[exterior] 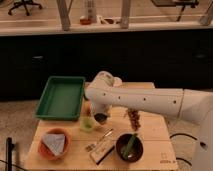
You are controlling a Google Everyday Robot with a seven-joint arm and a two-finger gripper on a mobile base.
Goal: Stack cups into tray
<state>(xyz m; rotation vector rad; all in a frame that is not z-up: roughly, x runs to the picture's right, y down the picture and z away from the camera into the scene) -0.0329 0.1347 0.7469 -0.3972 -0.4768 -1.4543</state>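
Wooden bench holds a green tray. A green cup stands upright, mouth up, just beside the lowered claw. Whether the claw grips anything cannot be told.

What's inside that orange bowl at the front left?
A pale blue-grey wedge lies in the orange bowl; the bowl's bottom beneath it is covered. The gripper is over by the green cup.
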